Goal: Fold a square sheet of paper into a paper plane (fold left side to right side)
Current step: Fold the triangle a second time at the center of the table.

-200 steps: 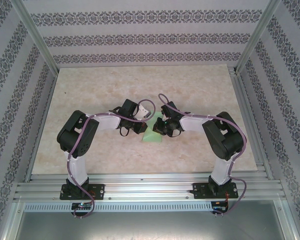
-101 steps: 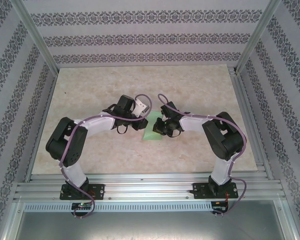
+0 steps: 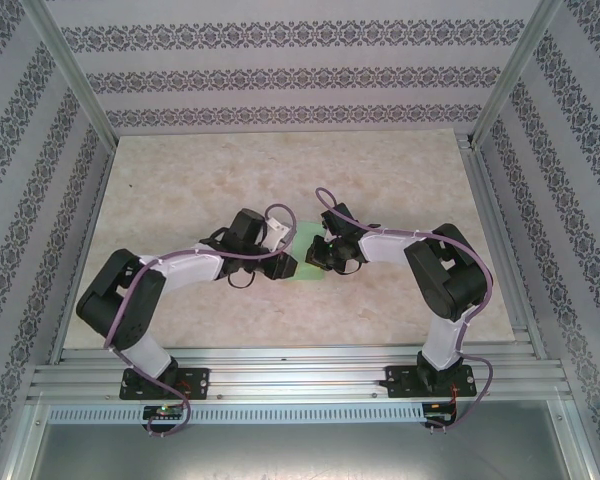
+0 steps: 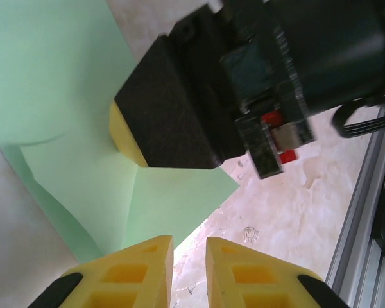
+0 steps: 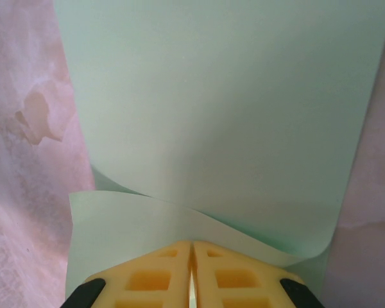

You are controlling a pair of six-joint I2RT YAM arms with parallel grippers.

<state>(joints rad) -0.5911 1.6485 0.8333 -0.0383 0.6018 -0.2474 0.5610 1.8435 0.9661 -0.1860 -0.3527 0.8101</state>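
The top camera hangs high behind the arm bases, looking down and forward over the whole worktop [image 3: 180, 180]. Each wrist camera stares along its own tool, the left tool [image 4: 189, 250] and the right tool [image 5: 192, 253], from very close. All three share the square sheet of paper [image 3: 305, 270] mid-worktop.

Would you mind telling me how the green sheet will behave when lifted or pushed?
Probably floppy: the green sheet curls in a soft arc at the right pincer. Likely very light, since it lies thin and flat elsewhere; a push might buckle or slide it.
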